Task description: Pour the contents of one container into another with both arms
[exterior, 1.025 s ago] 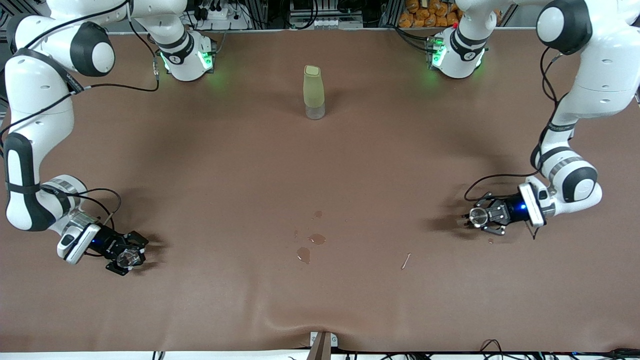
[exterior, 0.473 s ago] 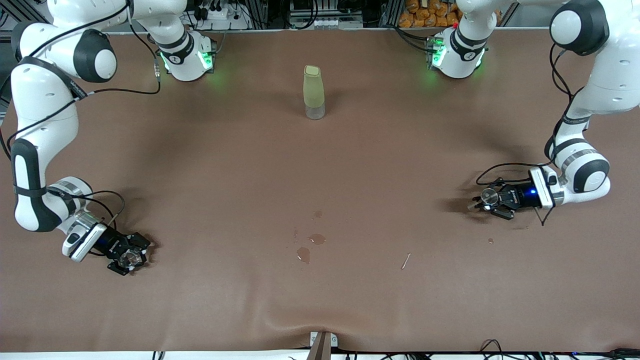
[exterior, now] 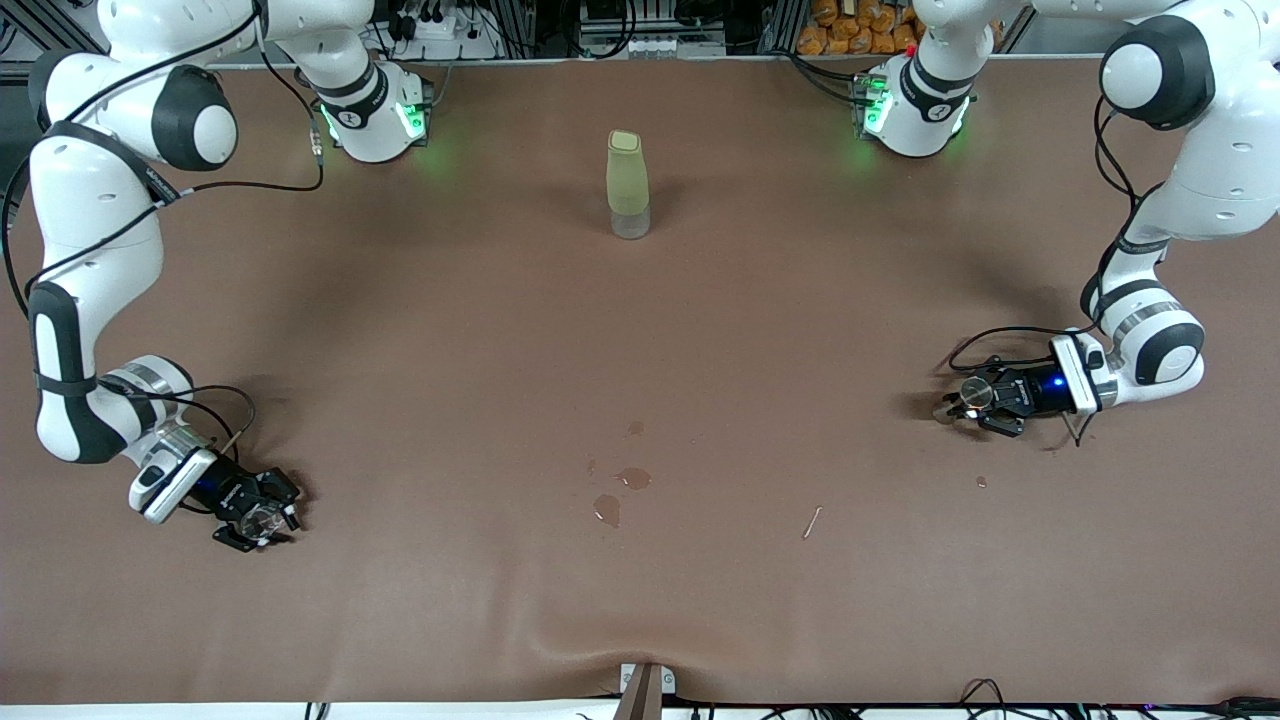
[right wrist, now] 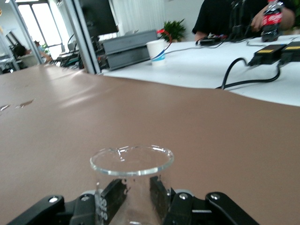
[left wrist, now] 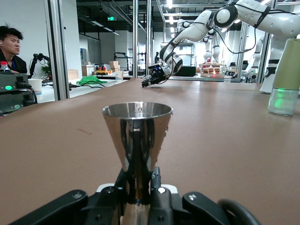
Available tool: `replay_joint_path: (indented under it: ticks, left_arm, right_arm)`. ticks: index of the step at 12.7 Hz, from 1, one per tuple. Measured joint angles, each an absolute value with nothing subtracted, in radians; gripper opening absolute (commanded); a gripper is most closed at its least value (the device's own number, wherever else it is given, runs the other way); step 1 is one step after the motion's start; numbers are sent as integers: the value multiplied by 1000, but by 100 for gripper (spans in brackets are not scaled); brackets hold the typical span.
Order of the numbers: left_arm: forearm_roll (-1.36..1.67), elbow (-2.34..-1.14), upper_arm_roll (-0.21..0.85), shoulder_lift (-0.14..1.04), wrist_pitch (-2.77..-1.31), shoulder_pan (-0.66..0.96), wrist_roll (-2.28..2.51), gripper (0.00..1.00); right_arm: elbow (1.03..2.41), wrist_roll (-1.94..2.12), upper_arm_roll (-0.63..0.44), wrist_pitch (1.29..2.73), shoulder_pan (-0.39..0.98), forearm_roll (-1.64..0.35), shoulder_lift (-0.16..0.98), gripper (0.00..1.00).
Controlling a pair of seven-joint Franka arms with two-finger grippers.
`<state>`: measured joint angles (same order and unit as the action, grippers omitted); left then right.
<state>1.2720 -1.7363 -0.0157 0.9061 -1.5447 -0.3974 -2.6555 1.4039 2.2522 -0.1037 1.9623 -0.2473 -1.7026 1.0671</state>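
My left gripper (exterior: 962, 402) hangs low over the brown table (exterior: 640, 330) at the left arm's end, shut on a shiny metal cone-shaped cup (exterior: 975, 393). In the left wrist view the metal cup (left wrist: 137, 133) stands upright between the closed jaws of the left gripper (left wrist: 139, 182). My right gripper (exterior: 262, 518) is low over the table at the right arm's end, shut on a clear glass beaker (exterior: 258, 516). The right wrist view shows the beaker (right wrist: 131, 165) upright and empty-looking, with the right gripper (right wrist: 136, 191) clamped on its sides.
A tall pale green bottle (exterior: 627, 184) with a clear base stands mid-table, close to the arms' bases; it shows as the bottle (left wrist: 285, 77) in the left wrist view. Small spilled puddles (exterior: 620, 492) and a thin stick (exterior: 812, 521) lie nearer the camera.
The left gripper with the metal cup has moved away from the front camera and slightly toward the left arm's end. The right gripper with the beaker has barely shifted.
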Motion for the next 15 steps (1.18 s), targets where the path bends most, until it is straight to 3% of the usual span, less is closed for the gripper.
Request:
replay_joint_path:
  ticks: [1,7,11,15]
  left_arm:
    - [1272,-1736,-16,906,-1545,-399,-2655,99]
    - [1214,-1712,-51,931,-1546,-400,-2577,100]
    - [948,-1516,-198,924,-1541,-437,-2330,100]
    - [739,-1379,-205,869,-1520,-482,-1956,100]
  right_arm:
    - [1403,2252,-104,1954,-247,-1713,1067,100]
    - [1386,2194,-105,1886,-248,-1716,1059,100]
    - [1386,2067,-108,1875,-272,-1605,1001,100]
    - [1383,1810,-110,1871,-301,-1353,888,100]
